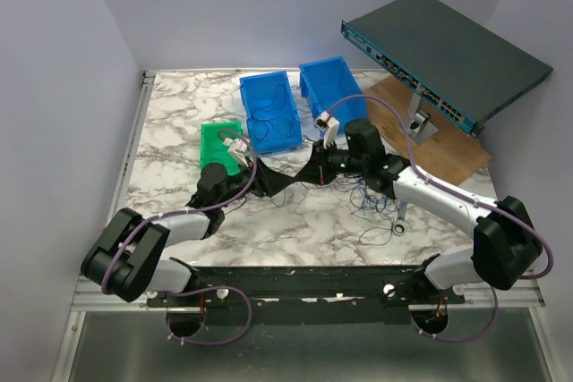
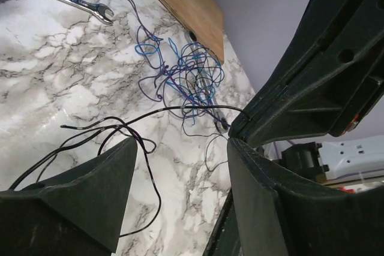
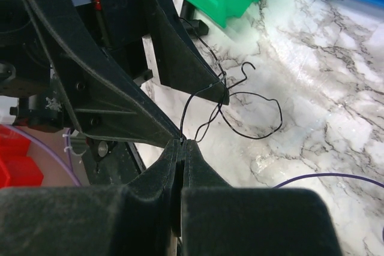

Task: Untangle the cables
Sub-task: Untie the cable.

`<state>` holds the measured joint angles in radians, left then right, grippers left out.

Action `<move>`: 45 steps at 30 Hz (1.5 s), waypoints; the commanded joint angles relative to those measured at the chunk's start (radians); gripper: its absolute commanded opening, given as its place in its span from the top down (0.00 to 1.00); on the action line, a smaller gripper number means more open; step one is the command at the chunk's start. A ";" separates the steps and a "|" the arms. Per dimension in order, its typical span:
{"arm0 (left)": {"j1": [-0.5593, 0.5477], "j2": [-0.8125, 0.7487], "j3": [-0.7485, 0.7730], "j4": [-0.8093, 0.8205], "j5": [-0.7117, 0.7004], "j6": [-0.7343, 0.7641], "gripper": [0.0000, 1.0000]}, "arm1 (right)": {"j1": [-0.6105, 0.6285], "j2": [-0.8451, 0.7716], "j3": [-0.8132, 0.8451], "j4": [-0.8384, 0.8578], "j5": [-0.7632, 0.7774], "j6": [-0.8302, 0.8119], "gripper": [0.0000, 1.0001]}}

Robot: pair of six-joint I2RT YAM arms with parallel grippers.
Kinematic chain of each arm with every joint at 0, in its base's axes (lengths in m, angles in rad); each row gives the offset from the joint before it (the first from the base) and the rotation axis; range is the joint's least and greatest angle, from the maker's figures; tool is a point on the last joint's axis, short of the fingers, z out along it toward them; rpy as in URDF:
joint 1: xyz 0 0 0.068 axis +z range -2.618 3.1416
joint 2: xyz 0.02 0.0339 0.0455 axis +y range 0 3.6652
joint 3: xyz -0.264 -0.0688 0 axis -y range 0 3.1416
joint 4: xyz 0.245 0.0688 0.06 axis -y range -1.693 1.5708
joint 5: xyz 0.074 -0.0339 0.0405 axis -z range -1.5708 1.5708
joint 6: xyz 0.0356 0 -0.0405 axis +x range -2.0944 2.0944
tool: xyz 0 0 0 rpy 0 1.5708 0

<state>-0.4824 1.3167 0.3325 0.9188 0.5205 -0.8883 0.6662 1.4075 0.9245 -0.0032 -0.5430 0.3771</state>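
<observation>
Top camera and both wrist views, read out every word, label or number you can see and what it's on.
No text is legible in any view.
Network switch: front-panel port markings, too small to read.
Left gripper: small white mark on its housing in the right wrist view, blurred.

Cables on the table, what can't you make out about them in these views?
- Left wrist view: the dark cable runs behind a finger of the left hand; only one of its ends shows.
- Left wrist view: the blue tangle's strands are too fine to tell which crosses over which.
- Right wrist view: the shut right hand covers the dark cable past the pinch.
- Top view: the dark cable between the hands is too small to see.
</observation>
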 commanded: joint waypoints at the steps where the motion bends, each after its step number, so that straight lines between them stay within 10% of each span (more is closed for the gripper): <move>1: -0.004 0.074 0.003 0.256 0.074 -0.189 0.36 | 0.010 -0.009 -0.019 -0.020 0.007 -0.014 0.99; 20: 0.005 0.141 -0.020 0.395 0.057 -0.284 0.40 | 0.010 -0.090 -0.067 -0.007 0.212 0.039 0.99; 35: 0.005 0.139 0.011 0.349 0.049 -0.296 0.41 | 0.029 0.000 -0.063 0.082 0.004 0.049 0.99; 45: 0.002 0.171 0.026 0.373 0.065 -0.310 0.75 | 0.045 0.028 -0.047 0.086 0.001 0.046 0.99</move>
<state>-0.4736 1.4723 0.3367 1.2469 0.5568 -1.1942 0.7017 1.4178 0.8642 0.0616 -0.5144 0.4198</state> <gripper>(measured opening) 0.357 0.027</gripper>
